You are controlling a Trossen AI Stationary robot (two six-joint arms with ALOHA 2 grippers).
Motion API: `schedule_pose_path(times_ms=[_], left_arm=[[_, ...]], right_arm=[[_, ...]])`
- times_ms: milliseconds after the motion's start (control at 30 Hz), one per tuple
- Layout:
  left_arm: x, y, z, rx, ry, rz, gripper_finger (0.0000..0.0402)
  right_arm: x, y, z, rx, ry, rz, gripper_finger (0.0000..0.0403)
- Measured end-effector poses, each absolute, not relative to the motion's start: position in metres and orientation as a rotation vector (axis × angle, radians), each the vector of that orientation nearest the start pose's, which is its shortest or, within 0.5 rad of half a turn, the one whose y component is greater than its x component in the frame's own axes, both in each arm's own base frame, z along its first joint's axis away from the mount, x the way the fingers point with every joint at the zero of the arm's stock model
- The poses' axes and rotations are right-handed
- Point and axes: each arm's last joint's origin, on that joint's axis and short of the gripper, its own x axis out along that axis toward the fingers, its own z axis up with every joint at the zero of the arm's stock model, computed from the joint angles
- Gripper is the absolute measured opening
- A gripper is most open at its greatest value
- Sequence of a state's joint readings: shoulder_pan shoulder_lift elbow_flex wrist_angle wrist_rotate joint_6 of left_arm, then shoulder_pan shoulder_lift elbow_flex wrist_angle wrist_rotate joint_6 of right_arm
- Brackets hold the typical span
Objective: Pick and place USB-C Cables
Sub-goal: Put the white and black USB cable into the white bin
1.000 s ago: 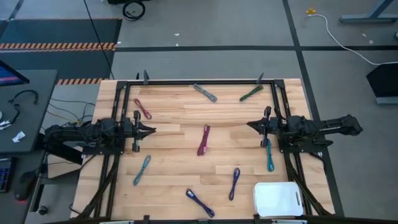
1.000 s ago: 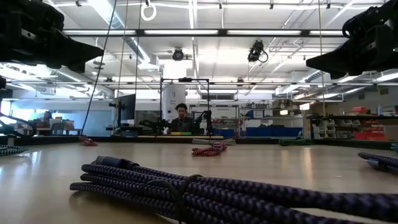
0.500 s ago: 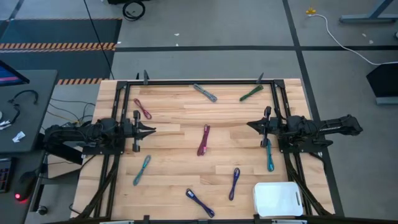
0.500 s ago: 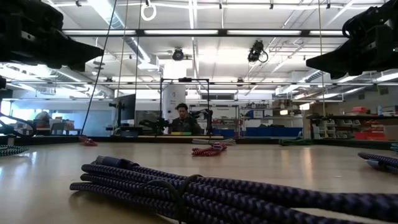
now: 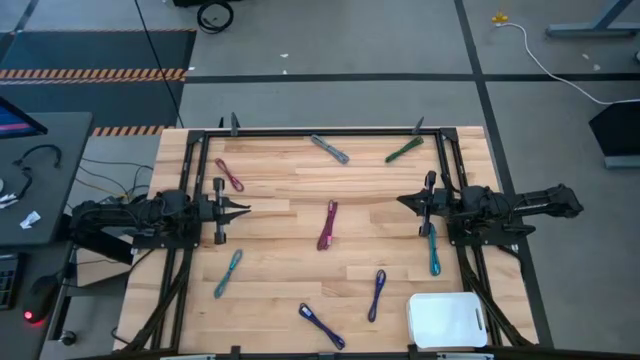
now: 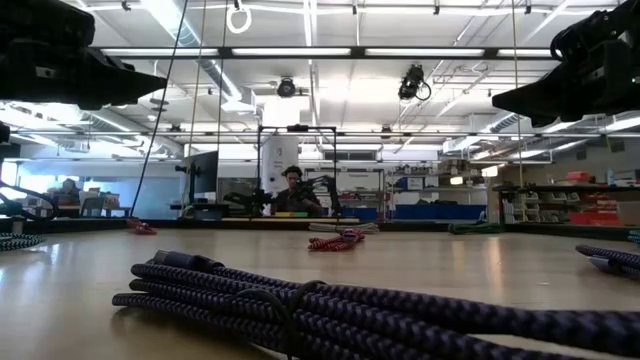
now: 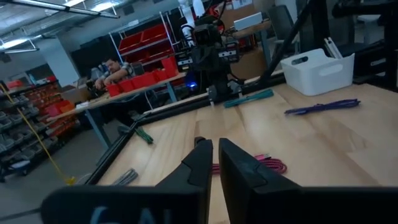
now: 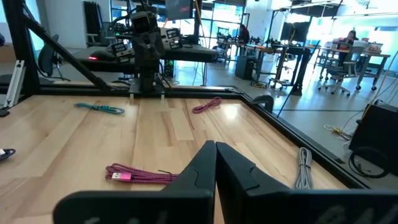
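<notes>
Several USB-C cables lie flat on the wooden table, apart from both grippers. A magenta one [image 5: 327, 225] is in the middle, also in the left wrist view [image 7: 261, 165] and the right wrist view [image 8: 140, 175]. A reddish-purple one [image 5: 229, 175], a grey one [image 5: 329, 149] and a green one [image 5: 404, 150] lie toward the far edge. Two teal ones [image 5: 228, 273] [image 5: 433, 250], a purple one [image 5: 377, 294] and a blue one [image 5: 321, 326] lie nearer. My left gripper [image 5: 245, 209] and my right gripper [image 5: 401, 201] hover shut, pointing at each other across the magenta cable.
A white bin [image 5: 447, 319] stands at the table's near right corner. A black frame [image 5: 330, 131] runs along the table's far edge and sides. The blue cable [image 6: 350, 310] fills the low view's foreground. A person sits at a bench in the room behind.
</notes>
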State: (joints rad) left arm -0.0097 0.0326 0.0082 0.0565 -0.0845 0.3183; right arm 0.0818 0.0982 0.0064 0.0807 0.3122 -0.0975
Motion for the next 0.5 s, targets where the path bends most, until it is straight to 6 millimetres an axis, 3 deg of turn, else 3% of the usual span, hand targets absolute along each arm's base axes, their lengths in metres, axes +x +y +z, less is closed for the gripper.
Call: schedule_pose_path(times_ms=[300, 500], left_arm=[[0.099, 0.002, 0.170, 0.091, -0.036, 0.077, 0.0033], [0.099, 0.002, 0.172, 0.002, -0.058, 0.075, 0.0028]], right_arm=[[0.102, -0.003, 0.175, -0.098, -0.068, -0.291, 0.0011], [0.089, -0.004, 0.214, 0.211, -0.532, -0.248, 0.0011]])
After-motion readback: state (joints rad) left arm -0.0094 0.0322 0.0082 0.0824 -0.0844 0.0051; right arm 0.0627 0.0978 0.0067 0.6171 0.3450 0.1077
